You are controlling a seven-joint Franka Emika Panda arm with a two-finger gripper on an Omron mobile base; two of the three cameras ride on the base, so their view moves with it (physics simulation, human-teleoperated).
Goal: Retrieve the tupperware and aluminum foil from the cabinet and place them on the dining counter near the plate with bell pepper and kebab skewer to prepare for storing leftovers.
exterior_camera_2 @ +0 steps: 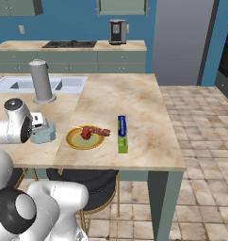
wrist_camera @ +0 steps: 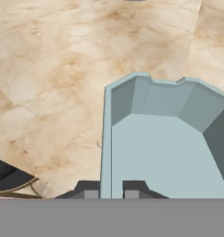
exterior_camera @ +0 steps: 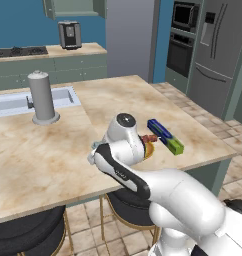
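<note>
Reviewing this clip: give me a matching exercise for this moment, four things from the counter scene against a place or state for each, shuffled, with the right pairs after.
Things:
1. tupperware
2. aluminum foil
3. plate
4. grey cylinder

Places or states:
A. stands upright beside the sink
B. lies flat on the dining counter, right of the plate in the right base view
C. its wall sits between the pincer fingertips
D. holds a skewer of reddish food

Pairs: 1-C, 2-B, 3-D, 4-A
</note>
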